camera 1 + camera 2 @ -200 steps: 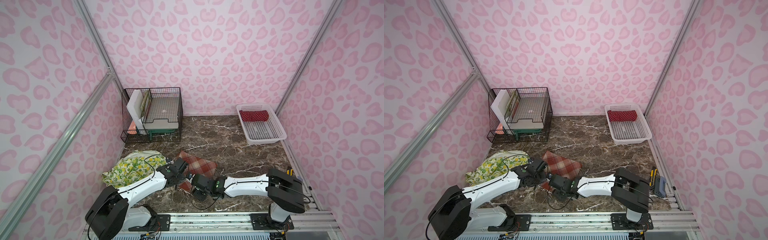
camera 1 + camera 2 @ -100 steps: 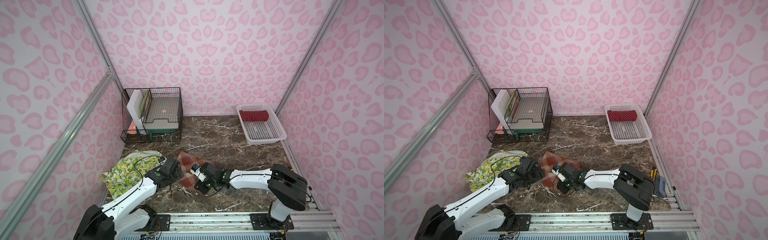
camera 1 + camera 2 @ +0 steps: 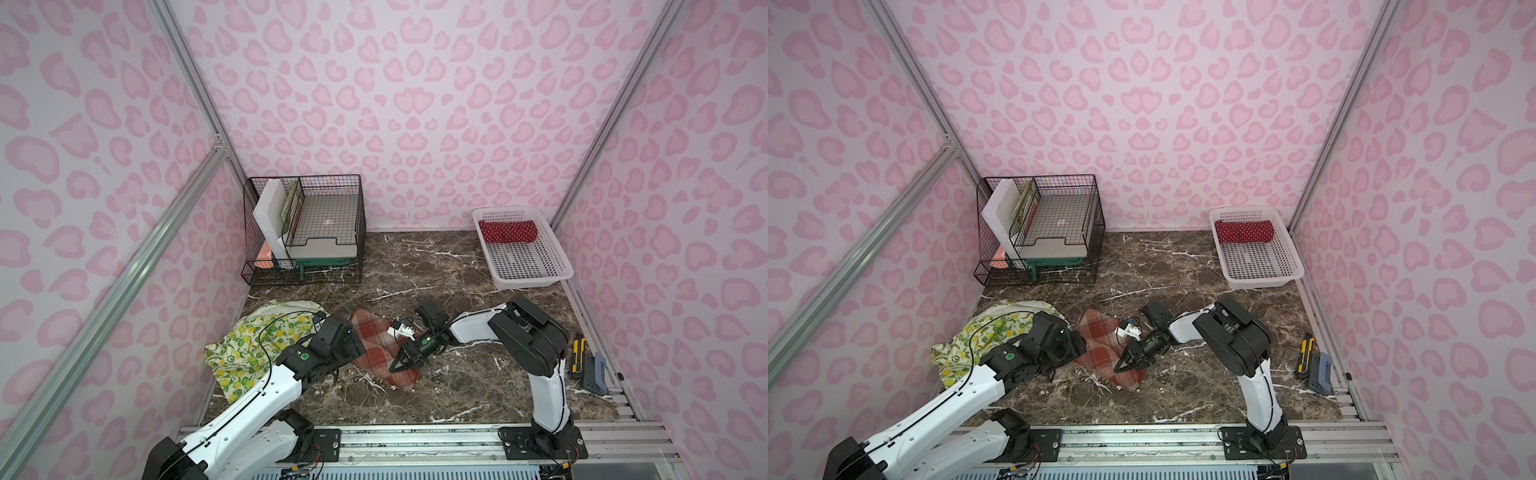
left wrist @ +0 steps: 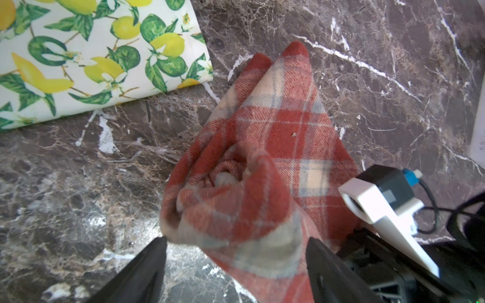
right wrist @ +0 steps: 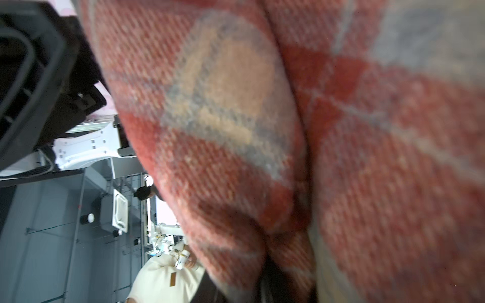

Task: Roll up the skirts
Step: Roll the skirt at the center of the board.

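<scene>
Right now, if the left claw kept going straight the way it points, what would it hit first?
The left gripper, jaws wide open, points at the rolled end of the plaid skirt. That cloth would likely meet it first, though depth is unclear.

A robotics lab, with a staged test booth inside it. Pink-patterned walls [image 3: 415, 104] hang on bare aluminium posts [image 3: 617, 112] around a marble-look surface [image 3: 457, 266]. Two white-and-black arms, left [image 3: 249, 415] and right [image 3: 548, 395], are bolted to a metal rail [image 3: 415, 440] at the surface's front edge, and a utility knife [image 3: 577, 355] lies beside it. Past the booth, the right wrist view shows grey shelving [image 5: 52, 236], another small robot arm [image 5: 168, 230] and a person in white [image 5: 162, 278].
</scene>
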Controlling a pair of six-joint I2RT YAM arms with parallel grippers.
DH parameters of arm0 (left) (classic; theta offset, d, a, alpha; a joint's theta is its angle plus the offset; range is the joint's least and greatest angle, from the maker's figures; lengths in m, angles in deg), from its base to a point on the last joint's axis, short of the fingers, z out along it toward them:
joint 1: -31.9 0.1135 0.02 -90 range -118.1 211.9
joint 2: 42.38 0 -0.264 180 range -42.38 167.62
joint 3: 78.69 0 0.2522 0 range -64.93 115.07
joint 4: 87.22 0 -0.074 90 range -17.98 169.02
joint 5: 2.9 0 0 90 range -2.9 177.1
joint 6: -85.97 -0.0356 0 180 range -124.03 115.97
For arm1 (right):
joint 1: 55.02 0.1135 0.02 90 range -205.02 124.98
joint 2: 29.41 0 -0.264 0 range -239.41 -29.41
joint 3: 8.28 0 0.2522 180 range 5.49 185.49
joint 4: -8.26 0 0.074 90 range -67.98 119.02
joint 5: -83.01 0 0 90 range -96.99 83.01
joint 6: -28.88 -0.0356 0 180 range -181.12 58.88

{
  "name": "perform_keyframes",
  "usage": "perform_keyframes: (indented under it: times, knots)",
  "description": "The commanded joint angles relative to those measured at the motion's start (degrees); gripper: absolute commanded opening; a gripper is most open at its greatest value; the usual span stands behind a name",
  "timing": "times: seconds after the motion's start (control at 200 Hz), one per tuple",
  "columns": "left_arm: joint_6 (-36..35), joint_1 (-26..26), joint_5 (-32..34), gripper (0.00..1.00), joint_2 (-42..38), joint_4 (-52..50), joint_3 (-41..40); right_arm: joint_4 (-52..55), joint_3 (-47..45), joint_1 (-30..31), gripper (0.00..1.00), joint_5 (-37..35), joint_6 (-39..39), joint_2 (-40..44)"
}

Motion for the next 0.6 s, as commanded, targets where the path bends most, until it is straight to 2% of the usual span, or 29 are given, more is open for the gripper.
perform_keyframes:
  times: [0.0, 0.26, 0.485, 0.595]
  knots:
    - [-0.2, -0.4, 0.3, 0.87, -1.6, 0.9, 0.1, 5.0, 1.4, -1.6, 0.0, -7.9, 2.0, -4.1]
    - [1.2, -3.5, -0.8, 0.84, -1.7, 6.1, -4.1, 5.1, 2.1, -2.0, 0.0, -13.5, 3.4, -8.5]
    - [2.6, -3.6, 4.3, 0.83, -3.7, 6.1, -7.4, 5.5, 0.7, -1.9, 0.0, -14.2, 4.7, -7.5]
    - [2.9, -3.6, 7.1, 0.83, -0.8, 11.5, -9.6, 5.7, -0.2, -1.9, 0.0, -14.2, 5.3, -6.6]
